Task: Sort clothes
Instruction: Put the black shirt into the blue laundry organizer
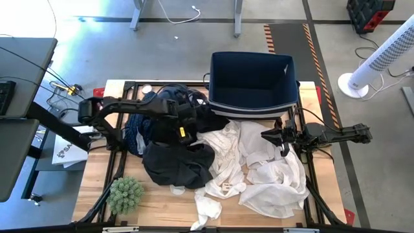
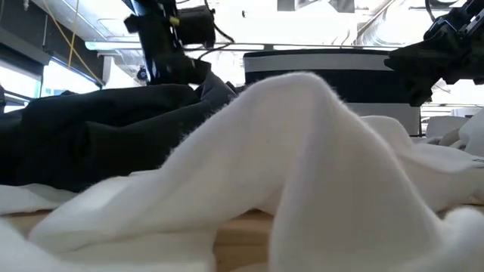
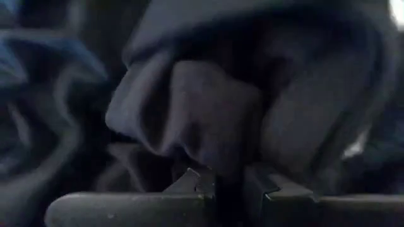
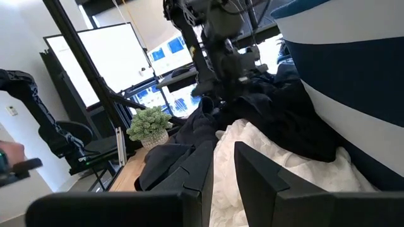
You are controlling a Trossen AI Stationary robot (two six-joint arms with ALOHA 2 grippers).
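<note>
While left tool (image 3: 228, 183) pinches dark garment (image 3: 208, 107), right tool (image 1: 283, 137) hovers spread.

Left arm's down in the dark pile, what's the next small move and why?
Probably lift the left gripper straight up a little: its jaws look shut on a fold of the dark garment, which is tangled against the white clothes. The right gripper waits above those.

The table (image 1: 162, 206) is pale wood, matt, its grain plain to see. The white garments (image 1: 272, 171) are soft cloth — fuzzy and fleecy up close, crumpled into folds. The black garment (image 1: 176, 163) is matt cloth, the navy ones (image 1: 139, 129) likewise. The bin (image 1: 252, 81) looks like stiff navy fabric. The left pincer (image 3: 228, 189) is dark, matt plastic or metal — pinching dark cloth.
</note>
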